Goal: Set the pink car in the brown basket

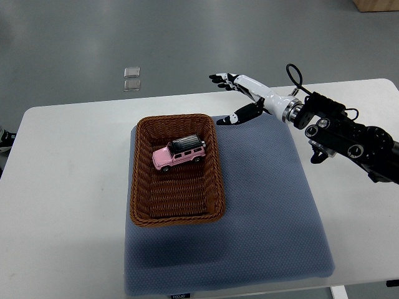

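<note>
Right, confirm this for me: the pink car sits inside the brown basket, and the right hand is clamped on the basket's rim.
Not quite. The pink car does sit inside the brown basket, but the right hand is not on the rim: the top view shows it off the basket's far right corner, fingers spread, holding nothing.

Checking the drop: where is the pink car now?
In the top view, the pink car lies inside the basket, in its far half, left of the open right hand.
</note>
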